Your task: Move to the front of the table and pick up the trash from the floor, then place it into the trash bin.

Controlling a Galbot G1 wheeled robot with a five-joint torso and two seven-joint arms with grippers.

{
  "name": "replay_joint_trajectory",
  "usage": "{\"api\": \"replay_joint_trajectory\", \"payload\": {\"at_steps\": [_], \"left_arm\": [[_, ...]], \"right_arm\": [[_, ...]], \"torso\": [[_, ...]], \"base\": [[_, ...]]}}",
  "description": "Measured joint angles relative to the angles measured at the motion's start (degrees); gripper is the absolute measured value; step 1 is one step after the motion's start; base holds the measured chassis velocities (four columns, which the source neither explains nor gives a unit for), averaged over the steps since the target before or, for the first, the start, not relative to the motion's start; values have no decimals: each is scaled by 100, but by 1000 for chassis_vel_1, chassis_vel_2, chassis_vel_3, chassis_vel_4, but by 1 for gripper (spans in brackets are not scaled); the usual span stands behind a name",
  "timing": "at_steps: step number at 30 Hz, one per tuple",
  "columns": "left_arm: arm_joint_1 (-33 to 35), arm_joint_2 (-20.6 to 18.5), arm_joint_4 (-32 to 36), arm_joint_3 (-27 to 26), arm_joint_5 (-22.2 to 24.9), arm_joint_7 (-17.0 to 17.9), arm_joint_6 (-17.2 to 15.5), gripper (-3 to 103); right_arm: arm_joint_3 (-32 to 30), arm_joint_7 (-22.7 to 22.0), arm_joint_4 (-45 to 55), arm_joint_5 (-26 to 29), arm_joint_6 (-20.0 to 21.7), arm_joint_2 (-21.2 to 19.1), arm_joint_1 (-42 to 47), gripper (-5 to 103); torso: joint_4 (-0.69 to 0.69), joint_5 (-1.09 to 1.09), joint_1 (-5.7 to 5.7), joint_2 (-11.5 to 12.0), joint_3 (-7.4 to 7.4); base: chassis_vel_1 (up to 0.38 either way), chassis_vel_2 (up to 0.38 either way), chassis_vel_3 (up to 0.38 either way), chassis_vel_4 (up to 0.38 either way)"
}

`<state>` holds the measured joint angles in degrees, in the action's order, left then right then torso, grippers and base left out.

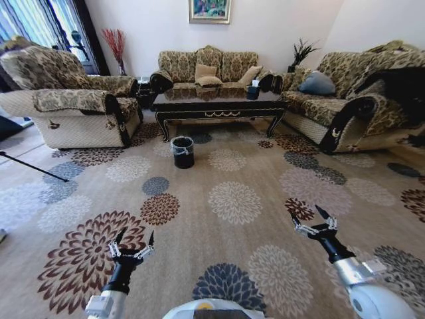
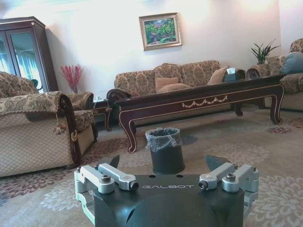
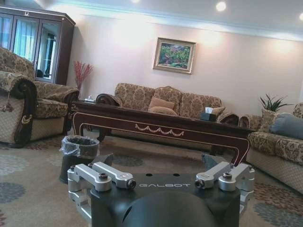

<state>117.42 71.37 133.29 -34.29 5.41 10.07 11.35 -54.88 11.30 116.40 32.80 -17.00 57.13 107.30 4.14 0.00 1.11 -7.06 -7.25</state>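
The dark brown table (image 1: 219, 106) stands across the room in front of the far sofa, with gold scrollwork on its apron (image 2: 204, 101) (image 3: 158, 129). The black trash bin (image 1: 182, 151) with a clear liner sits on the carpet just before the table's left end (image 2: 164, 150) (image 3: 78, 153). The trash is out of view. My left gripper (image 1: 136, 234) hovers well above the carpet at the near left, open and empty (image 2: 163, 163). My right gripper (image 1: 307, 214) hangs at the near right, also open and empty (image 3: 157, 161).
A patterned armchair (image 1: 73, 109) flanks the left, a sofa (image 1: 352, 100) the right, another sofa (image 1: 209, 66) behind the table. A dark tissue box (image 1: 253, 92) sits on the table. A thin black rod (image 1: 33, 166) crosses the floor at left. Open flowered carpet (image 1: 232, 199) lies ahead.
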Motion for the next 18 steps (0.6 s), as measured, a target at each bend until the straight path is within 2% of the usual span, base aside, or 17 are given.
{"api": "replay_joint_trajectory", "payload": {"at_steps": [18], "left_arm": [[0,0,0,0,0,0,0,100]], "right_arm": [[0,0,0,0,0,0,0,100]], "torso": [[0,0,81,-311,-235]], "base": [[0,0,0,0]]}}
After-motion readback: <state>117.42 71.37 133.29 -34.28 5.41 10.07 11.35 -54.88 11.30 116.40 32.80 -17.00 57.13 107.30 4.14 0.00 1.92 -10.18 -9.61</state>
